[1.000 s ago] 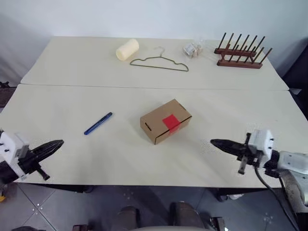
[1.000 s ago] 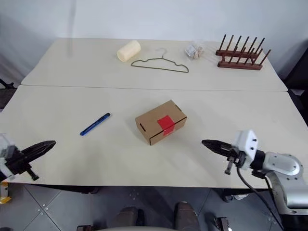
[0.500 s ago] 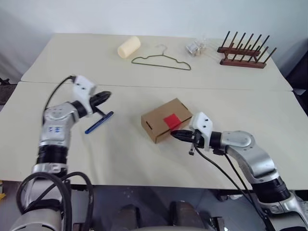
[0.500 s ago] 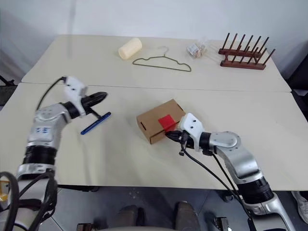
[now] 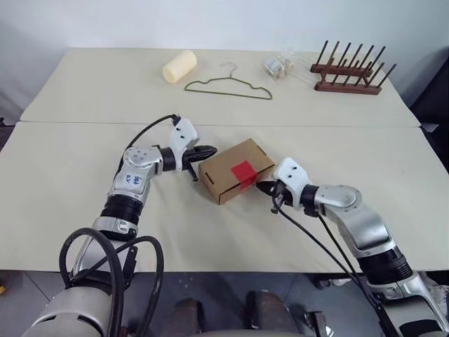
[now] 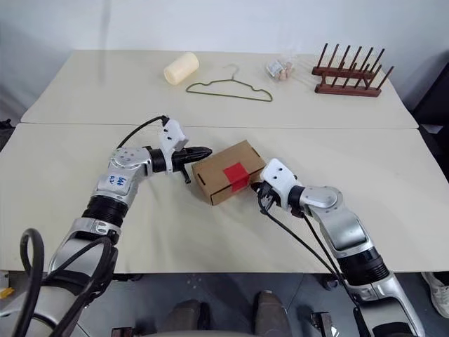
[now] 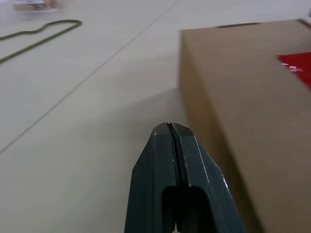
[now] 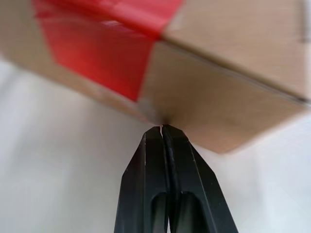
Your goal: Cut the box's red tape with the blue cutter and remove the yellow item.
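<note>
Both claws have swung in from the near table edge within the last second, and each is pressed tight together with nothing between its fingers. Left gripper (image 5: 210,150) now points its tip at the left end of the box (image 5: 226,166), just beside the cardboard or perhaps grazing it; from its own wrist view the closed tips sit right next to the box's side wall. Right gripper (image 5: 264,187) has come up against the near long side, its tip touching the lower edge close to where the red tape (image 5: 243,171) folds over from the top.

So the carton is now bracketed from two sides, and it lies at the same angle as a second ago, which suggests to me they are steadying it rather than cutting.

Blue cutter: a moment ago it lay on the table left of the box; now the left arm covers that spot and I cannot see it. Neither claw has it, so the tape is uncut. No yellow item is to be seen, presumably inside.

Farther back sit a cream roll (image 5: 179,67), a wire hanger (image 5: 228,86) and a wooden peg rack (image 5: 349,74), well apart from the work.
</note>
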### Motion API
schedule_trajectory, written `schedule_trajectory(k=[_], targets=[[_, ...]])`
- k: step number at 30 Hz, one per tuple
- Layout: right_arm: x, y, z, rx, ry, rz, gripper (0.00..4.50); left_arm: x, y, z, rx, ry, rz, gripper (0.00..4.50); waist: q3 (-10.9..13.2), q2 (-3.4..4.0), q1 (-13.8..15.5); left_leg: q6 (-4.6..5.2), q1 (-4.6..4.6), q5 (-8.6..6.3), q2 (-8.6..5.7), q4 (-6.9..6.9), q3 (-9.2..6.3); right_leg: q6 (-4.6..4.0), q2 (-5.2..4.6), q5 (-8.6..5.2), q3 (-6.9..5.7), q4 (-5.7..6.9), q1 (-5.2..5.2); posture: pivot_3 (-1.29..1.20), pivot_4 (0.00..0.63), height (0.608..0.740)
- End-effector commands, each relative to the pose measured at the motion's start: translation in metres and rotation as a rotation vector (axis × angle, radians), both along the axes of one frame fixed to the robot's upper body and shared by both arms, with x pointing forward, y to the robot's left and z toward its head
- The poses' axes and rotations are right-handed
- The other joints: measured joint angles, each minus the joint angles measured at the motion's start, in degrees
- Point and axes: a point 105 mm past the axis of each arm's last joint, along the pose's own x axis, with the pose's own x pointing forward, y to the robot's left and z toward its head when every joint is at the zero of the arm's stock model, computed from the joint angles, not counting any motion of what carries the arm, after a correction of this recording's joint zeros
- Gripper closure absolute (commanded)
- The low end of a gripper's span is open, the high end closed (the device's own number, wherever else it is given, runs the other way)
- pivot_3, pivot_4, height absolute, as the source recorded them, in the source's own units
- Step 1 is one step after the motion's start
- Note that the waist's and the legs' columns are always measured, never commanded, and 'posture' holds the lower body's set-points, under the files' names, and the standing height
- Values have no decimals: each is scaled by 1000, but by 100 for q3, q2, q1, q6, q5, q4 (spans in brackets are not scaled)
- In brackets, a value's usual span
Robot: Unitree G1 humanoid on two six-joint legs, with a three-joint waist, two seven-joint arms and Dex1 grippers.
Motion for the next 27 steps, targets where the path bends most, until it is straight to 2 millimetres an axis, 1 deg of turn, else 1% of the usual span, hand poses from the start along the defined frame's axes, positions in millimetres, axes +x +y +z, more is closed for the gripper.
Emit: schedule_trajectory(k=[1,5,7,10,12,14,16,18,21,23,25,27], targets=[[8,-1,24,33,-87,-7,4445,-18,-10,8,-45,14,-93,4500,0,0,7,0,0,0,3,5,-5,-1,0,1,3,1,1,0,150,740],[19,6,34,84,-74,16,4445,-46,-20,6,-88,81,-163,4500,0,0,5,1,0,-1,7,17,-27,-5,0,3,11,7,2,0,150,740],[23,11,36,111,-53,37,4445,-54,-25,6,-115,98,-165,4500,0,1,13,1,0,-1,8,22,-35,-5,0,3,15,10,2,0,150,740],[27,20,34,122,-17,78,4445,-60,-33,1,-141,122,-154,4500,0,1,20,1,0,-1,10,30,-37,-7,0,4,18,15,2,0,150,740],[30,23,30,97,-3,111,4445,-63,-41,-5,-145,132,-155,4500,0,1,22,1,1,-1,12,31,-37,-11,0,7,19,15,3,0,150,740],[36,22,28,63,-7,122,4445,-65,-47,-8,-149,131,-152,4500,0,1,24,1,1,-1,12,33,-36,-12,1,8,19,18,3,0,150,740],[43,14,28,48,-10,105,4445,-63,-49,-7,-170,125,-127,4500,0,1,23,2,1,-1,11,34,-35,-12,1,8,22,16,4,0,150,740],[48,6,28,39,-12,90,4445,-62,-47,-5,-186,123,-108,4500,0,1,16,1,1,-1,12,34,-35,-13,1,9,21,17,3,0,150,740],[54,-4,30,25,-23,82,4445,-61,-39,-1,-193,106,-79,4500,0,1,5,1,1,-1,14,33,-35,-13,2,9,22,17,2,0,150,740],[56,-10,34,41,-29,94,4445,-66,-26,4,-180,93,-64,4500,0,1,-5,1,1,-1,16,33,-35,-13,3,9,22,17,2,0,150,740],[56,-14,36,50,-34,116,4445,-72,-17,7,-166,93,-64,4500,0,1,-36,1,2,-1,21,30,-33,-14,7,10,26,14,1,0,150,740],[54,-18,39,93,-6,141,4445,-82,1,8,-151,117,-62,4500,1,3,-74,1,4,-1,26,29,-33,-16,11,11,27,15,1,0,150,740]])
